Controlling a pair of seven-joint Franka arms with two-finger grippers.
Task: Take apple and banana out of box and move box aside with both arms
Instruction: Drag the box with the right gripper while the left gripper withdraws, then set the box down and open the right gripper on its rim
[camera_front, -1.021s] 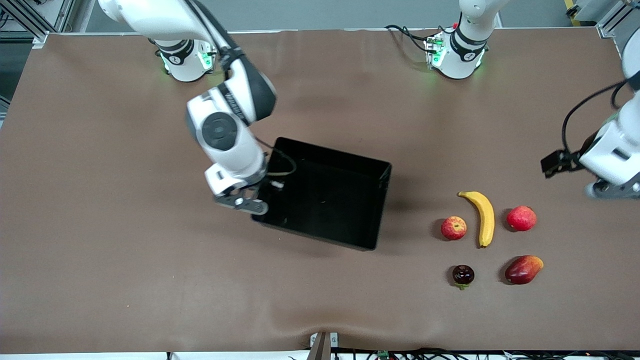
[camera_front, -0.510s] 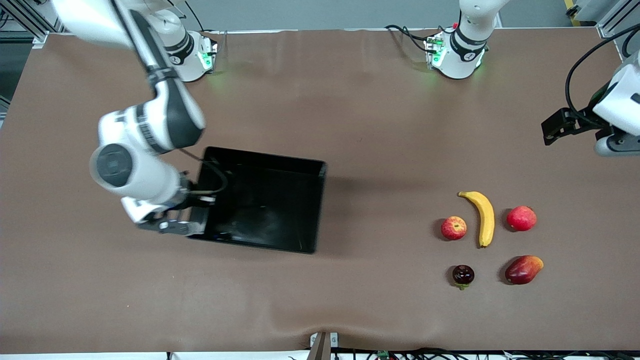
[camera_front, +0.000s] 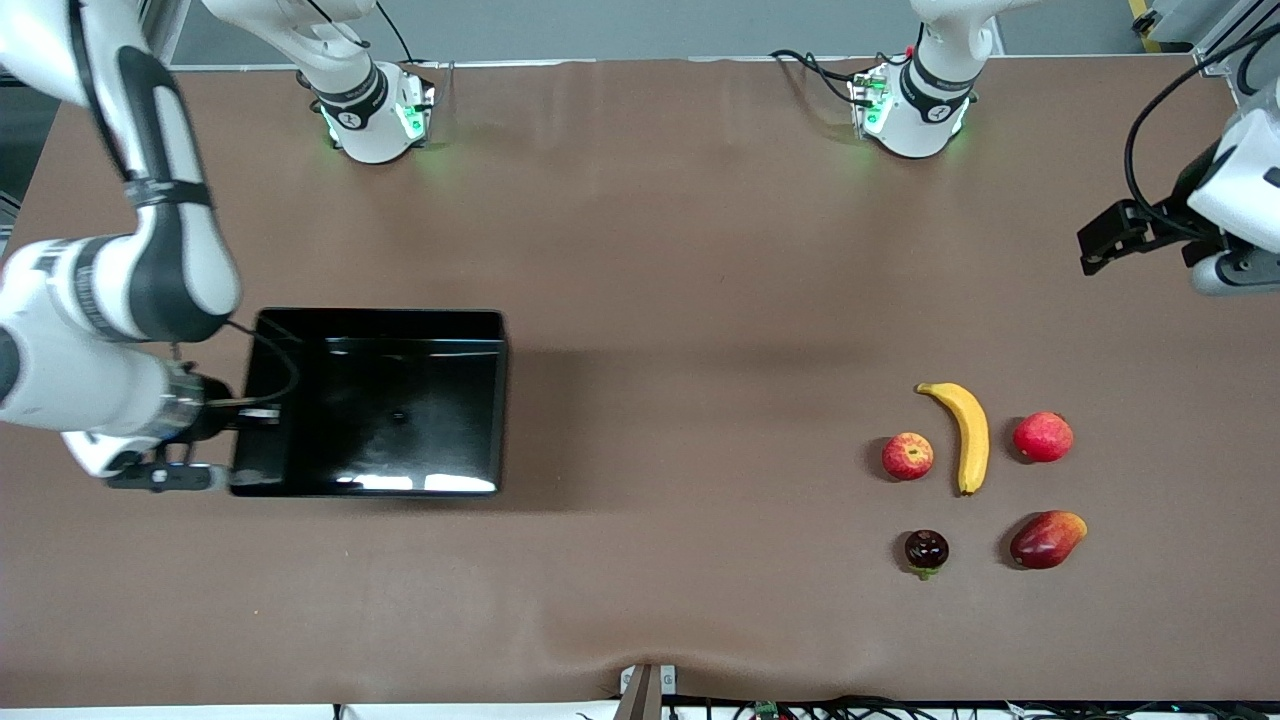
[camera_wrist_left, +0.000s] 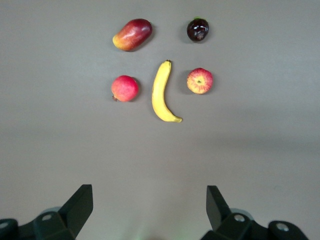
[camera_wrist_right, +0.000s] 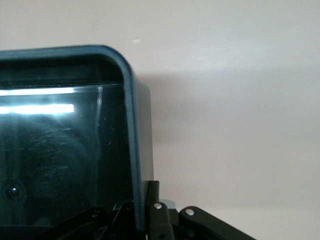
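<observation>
The black box is near the right arm's end of the table. My right gripper is shut on the box's end wall, which shows between the jaws in the right wrist view. The yellow banana and the streaked red apple lie side by side near the left arm's end; both show in the left wrist view, banana and apple. My left gripper is open and empty in the air, over the table's edge at that end, fingers wide apart.
A plain pinkish-red fruit lies beside the banana. A red-orange mango and a small dark fruit lie nearer the front camera. The brown table stretches between the box and the fruits.
My right arm has swung the box from the table's middle toward the right arm's end and turned it square. My left gripper has risen slightly toward the robots' side.
</observation>
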